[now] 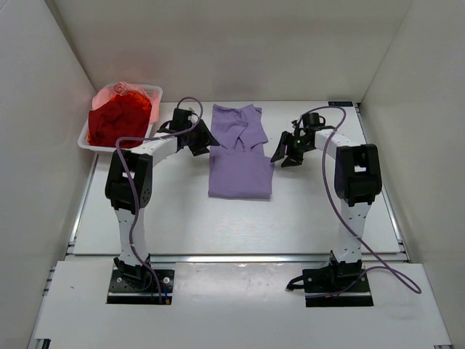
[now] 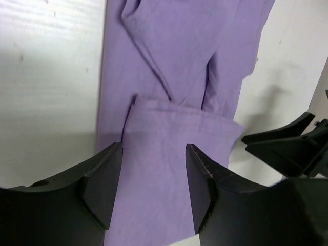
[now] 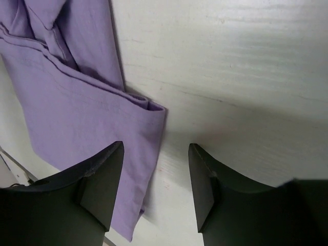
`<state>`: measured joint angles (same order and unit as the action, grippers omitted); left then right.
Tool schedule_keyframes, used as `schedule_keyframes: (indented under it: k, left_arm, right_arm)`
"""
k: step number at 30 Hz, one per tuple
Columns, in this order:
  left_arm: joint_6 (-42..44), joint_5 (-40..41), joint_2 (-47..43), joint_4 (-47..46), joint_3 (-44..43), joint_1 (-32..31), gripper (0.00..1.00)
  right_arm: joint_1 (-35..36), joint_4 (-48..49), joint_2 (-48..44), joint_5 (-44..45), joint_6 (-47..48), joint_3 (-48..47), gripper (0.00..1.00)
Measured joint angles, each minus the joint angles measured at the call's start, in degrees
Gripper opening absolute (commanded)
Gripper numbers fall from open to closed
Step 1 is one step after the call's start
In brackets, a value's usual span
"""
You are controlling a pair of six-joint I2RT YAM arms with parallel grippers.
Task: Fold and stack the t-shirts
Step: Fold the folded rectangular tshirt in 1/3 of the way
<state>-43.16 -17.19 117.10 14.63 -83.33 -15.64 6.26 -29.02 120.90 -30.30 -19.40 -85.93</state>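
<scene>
Lavender t-shirt lies flat on table, centre, btwn the arms. Sides turned in to a long strip, cross fold approx. halfway. Step, I judge: mid-fold, first shirt.

L tool over its left edge, R tool at right edge. Both jaws apart, holding nothing.

Next prob. needs both to pinch matching corners & carry over evenly.

Basket far left: red shirt, pale pink shirt behind it.
</scene>
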Motion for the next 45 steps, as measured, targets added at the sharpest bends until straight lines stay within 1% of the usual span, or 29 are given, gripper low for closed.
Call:
schedule_keyframes:
  k: [5,10,11,12,13,14,16,17,18,20,22,23,24,29,34,40,45]
  left_arm:
    - [0.76,1.09,4.72,1.22,-5.62,-0.57,0.6]
    - [1.68,1.79,8.68,3.76,-9.31,-1.4,0.61]
    - [1.84,1.92,9.05,4.22,-9.68,-1.57,0.6]
    - [1.99,2.34,9.38,4.76,-10.08,-1.81,0.6]
    - [2.1,2.6,9.75,5.29,-10.49,-2.05,0.57]
    - [2.23,2.91,10.23,5.88,-11.28,-2.32,0.56]
    - [2.56,3.23,11.58,6.69,-13.2,-2.75,0.48]
    - [2.6,3.39,12.15,7.06,-14.14,-2.99,0.45]
    - [2.82,3.39,12.7,7.34,-14.86,-3.13,0.38]
    - [2.89,3.5,12.96,7.65,-15.19,-3.32,0.35]
    - [2.86,3.52,12.94,7.63,-15.19,-3.48,0.17]
    - [2.73,3.58,12.94,7.56,-15.19,-3.52,0.11]
    - [2.86,3.67,12.94,7.61,-15.19,-3.5,0.0]
    - [2.86,3.93,12.94,7.63,-15.19,-3.5,0.0]
    - [2.89,3.87,11.61,7.41,-14.08,-3.5,0.0]
    - [2.12,3.89,4.28,5.88,-7.21,-3.21,0.0]
    - [1.55,4.13,-0.5,3.91,-3.23,-2.43,0.0]
  right_arm:
    - [0.09,0.63,1.29,-0.68,-0.2,-1.46,0.47]
    - [0.17,1.05,1.9,-1.18,-0.33,-2.05,0.45]
    - [0.28,1.07,1.92,-1.22,-0.31,-2.12,0.43]
    - [0.35,1.07,2.05,-1.22,-0.31,-2.16,0.38]
    - [0.37,1.07,2.23,-1.25,-0.2,-2.27,0.34]
    - [0.42,1.14,2.54,-1.38,-0.17,-2.38,0.28]
    - [0.48,1.16,3.34,-1.73,-0.11,-2.89,0.22]
    - [0.46,1.11,3.78,-2.14,-0.02,-3.26,0.2]
    - [0.46,0.96,4.24,-2.38,-0.11,-3.8,0.19]
    - [0.46,0.72,5.4,-3.08,0.02,-5.29,0.17]
    - [0.52,0.22,6.54,-3.48,0.28,-7.06,0.16]
    - [0.52,-0.11,7.06,-3.54,0.55,-7.91,0.08]
    - [0.52,-0.63,7.72,-3.61,0.9,-9.11,0.01]
    - [0.98,-2.73,10.34,-3.69,2.29,-13.49,0.0]
    - [1.99,-3.04,9.73,-3.58,3.32,-13.88,0.0]
    - [3.8,-1.73,6.73,-3.54,4.26,-13.68,0.0]
    - [5.25,-2.05,6.05,-3.15,5.09,-16.7,0.0]
